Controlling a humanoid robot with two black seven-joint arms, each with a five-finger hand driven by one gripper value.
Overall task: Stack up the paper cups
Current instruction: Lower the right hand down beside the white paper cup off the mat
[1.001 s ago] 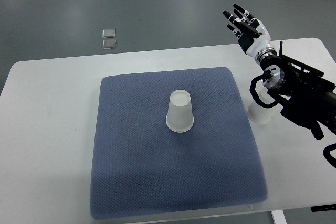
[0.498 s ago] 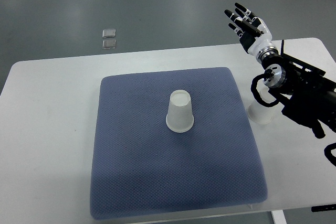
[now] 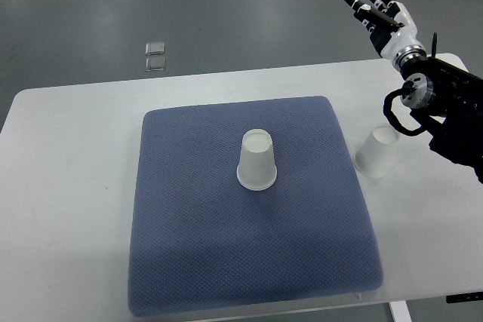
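Two paper cups [image 3: 257,159] [image 3: 376,152], one blue mat [image 3: 226,262], one white table [image 3: 68,186], one robot hand [image 3: 383,16].

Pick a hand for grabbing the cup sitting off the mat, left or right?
Right. The right hand is the only one in view, open and raised past the table's far right corner, and the off-mat cup stands upside down on the table just right of the blue mat, nearest that arm. No left arm shows.

Table [image 3: 68,186] filled most of the frame, pad [image 3: 196,262] lying centred on it. One upturned cup [image 3: 256,160] stood mid-pad, slightly above centre. Second cup [image 3: 376,151] sat on bare table just off the pad's right edge. Right hand [image 3: 381,14] was at upper right, above that cup, beyond the table's far edge.
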